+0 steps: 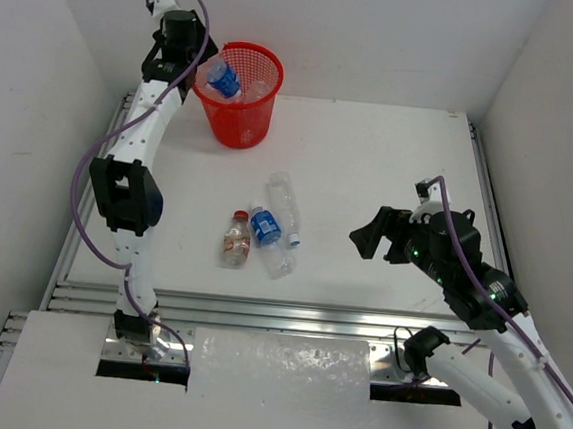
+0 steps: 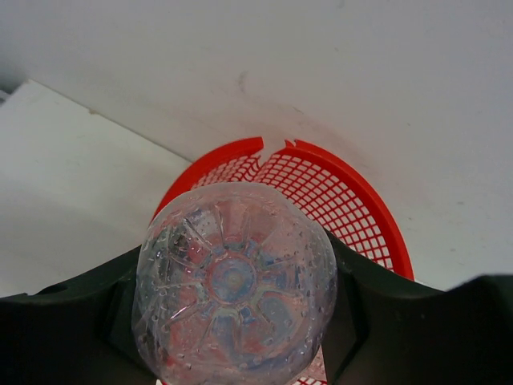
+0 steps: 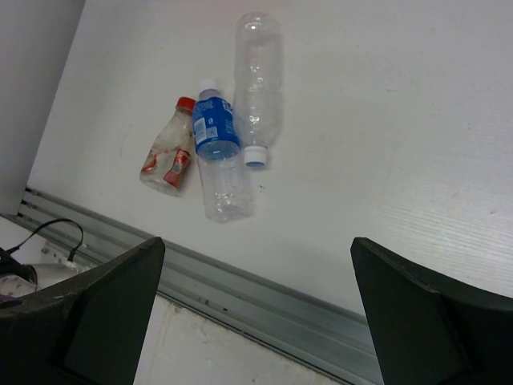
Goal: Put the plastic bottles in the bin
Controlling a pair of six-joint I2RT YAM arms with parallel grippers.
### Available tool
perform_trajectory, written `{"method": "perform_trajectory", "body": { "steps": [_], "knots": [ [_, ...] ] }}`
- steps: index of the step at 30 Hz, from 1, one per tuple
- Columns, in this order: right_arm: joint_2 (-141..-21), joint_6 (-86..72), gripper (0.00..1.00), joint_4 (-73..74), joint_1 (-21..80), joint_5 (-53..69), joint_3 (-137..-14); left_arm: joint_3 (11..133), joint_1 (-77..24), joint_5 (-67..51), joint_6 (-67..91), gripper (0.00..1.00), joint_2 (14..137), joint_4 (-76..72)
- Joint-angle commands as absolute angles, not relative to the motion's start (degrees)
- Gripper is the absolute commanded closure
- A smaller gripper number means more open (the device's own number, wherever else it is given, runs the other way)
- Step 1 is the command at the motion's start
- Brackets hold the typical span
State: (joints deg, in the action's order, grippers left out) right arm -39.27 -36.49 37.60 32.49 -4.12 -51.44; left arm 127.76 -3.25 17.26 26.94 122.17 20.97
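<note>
left hand [image 1: 201, 65], over the red bin [image 1: 239, 125] at the far left, pinches a bottle [image 1: 224, 79] not yet dropped. right hand [image 1: 390, 239] is spread, empty. three wait on the surface [image 1: 392, 154]: clear bottle [image 1: 284, 202], blue-labelled bottle [image 1: 265, 228], red-capped bottle [image 1: 235, 240].

White walls [image 1: 382, 42], white tabletop [image 1: 371, 162], metal rails [image 1: 258, 310]

Bright, even, diffuse overhead light; white table [image 1: 371, 162] near washed out. Shadows soft, faint, short one at foot of bin [image 1: 239, 122]. Left wrist view: held bottle [image 2: 232, 281] close to lens, slightly soft; left tool [image 2: 240, 321] dark, detail lost. Right wrist view: right tool [image 3: 255, 249] dark, blurred; lying bottles [image 3: 216, 152] fairly sharp.
</note>
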Motion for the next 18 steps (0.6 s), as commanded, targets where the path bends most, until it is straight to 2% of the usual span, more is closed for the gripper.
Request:
{"method": "perform_trajectory", "body": {
  "steps": [1,4,6,7,10,12,13,15,18],
  "knots": [
    [-40.16,-37.70,0.01,34.55,32.78,-3.17,-50.36,131.31,-2.90,21.96,23.12,0.86,120.24,19.95],
    [-41.39,-37.79,0.01,33.49,32.78,-2.20,-49.66,130.96,-2.81,22.76,21.54,0.80,120.41,20.21],
    [-42.62,-37.71,0.01,33.31,32.87,-1.76,-49.48,130.61,-2.90,21.28,20.13,0.67,120.67,20.04],
    [-42.97,-37.62,0.01,32.96,32.78,-1.50,-49.31,130.78,-2.90,20.66,19.78,0.54,121.28,20.30],
    [-44.38,-37.44,0.01,32.70,32.87,-1.14,-49.31,131.31,-2.90,18.64,19.77,0.35,122.34,21.35],
    [-45.43,-37.18,0.01,32.61,32.78,-0.97,-49.31,132.36,-2.90,17.14,19.78,0.28,122.61,22.06],
    [-45.87,-36.83,0.01,32.52,32.78,-0.97,-49.31,132.54,-2.90,16.36,19.69,0.15,122.43,22.41],
    [-47.80,-36.13,0.01,32.26,32.87,-0.88,-49.13,133.85,-2.90,14.77,19.86,0.00,121.38,23.11],
    [-53.06,-34.46,0.01,30.34,32.87,-0.44,-49.31,135.35,-2.81,15.11,20.74,0.00,118.06,26.53]
  ]
}}
